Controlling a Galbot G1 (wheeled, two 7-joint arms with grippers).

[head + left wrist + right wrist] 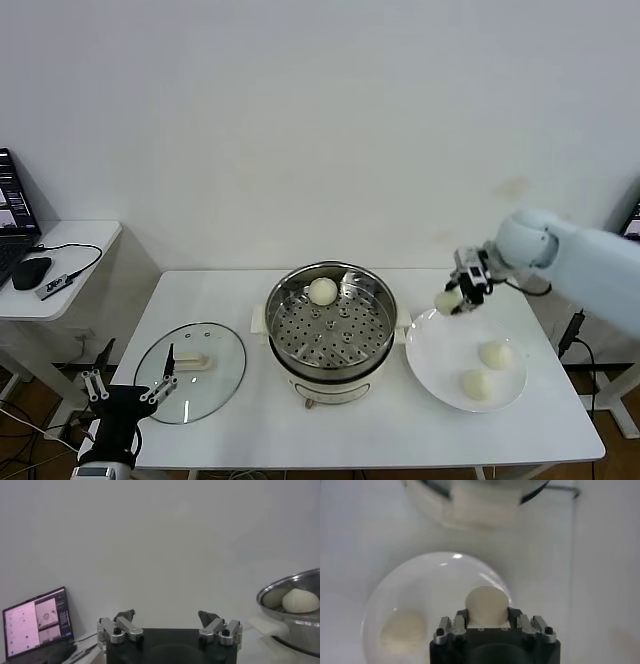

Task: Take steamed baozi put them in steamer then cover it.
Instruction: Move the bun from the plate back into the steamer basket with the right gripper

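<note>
Grasping 1 baozi (449, 300), right gripper (462, 291) fingers clenched; left gripper (130, 392) fingers released.

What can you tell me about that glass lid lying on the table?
The cover is a round lid of clear glass with a thin metal rim and a cream-white rectangular handle on top. It lies flat on the white table, handle up, to the robot's left of the steamer and apart from it. The table shows through the glass. The open left gripper hangs at its near-left edge; it does not touch the lid.
</note>
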